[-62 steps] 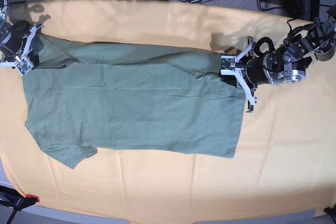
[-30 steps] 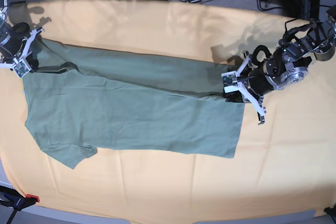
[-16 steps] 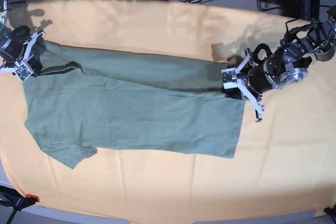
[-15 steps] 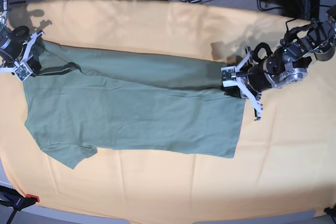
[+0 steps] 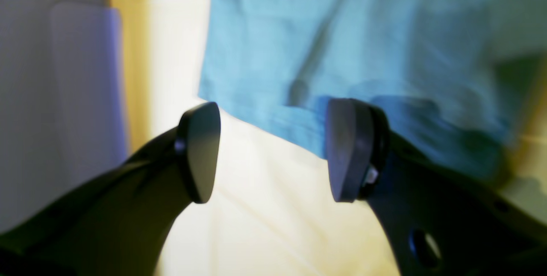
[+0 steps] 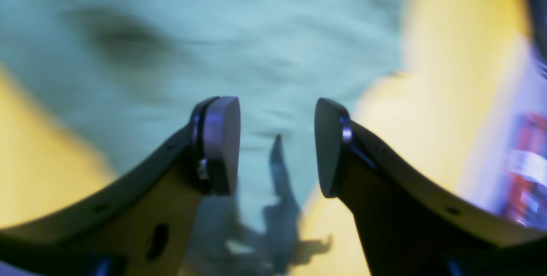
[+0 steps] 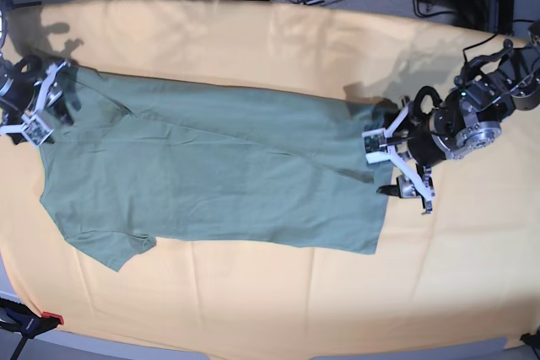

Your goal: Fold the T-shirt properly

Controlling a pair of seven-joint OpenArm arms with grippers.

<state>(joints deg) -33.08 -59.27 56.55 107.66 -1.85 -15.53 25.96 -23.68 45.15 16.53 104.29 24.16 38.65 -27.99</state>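
Base view | we see the T-shirt flat on the yellow cloth covering the counter | left claw at 3 o'clock and right claw at 9 o'clock now spread, fabric released | first lengthwise fold laid; next fold pending.

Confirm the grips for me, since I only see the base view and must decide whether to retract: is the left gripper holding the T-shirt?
Observer: No. The left wrist view shows the left gripper open, with nothing pinched between its pads.
Operator: Where is the shirt there?
Observer: The T-shirt edge lies on the yellow cloth, crossing under the gap.
Operator: And the right side?
Observer: The right wrist view shows the right gripper open too, empty, above the shirt.
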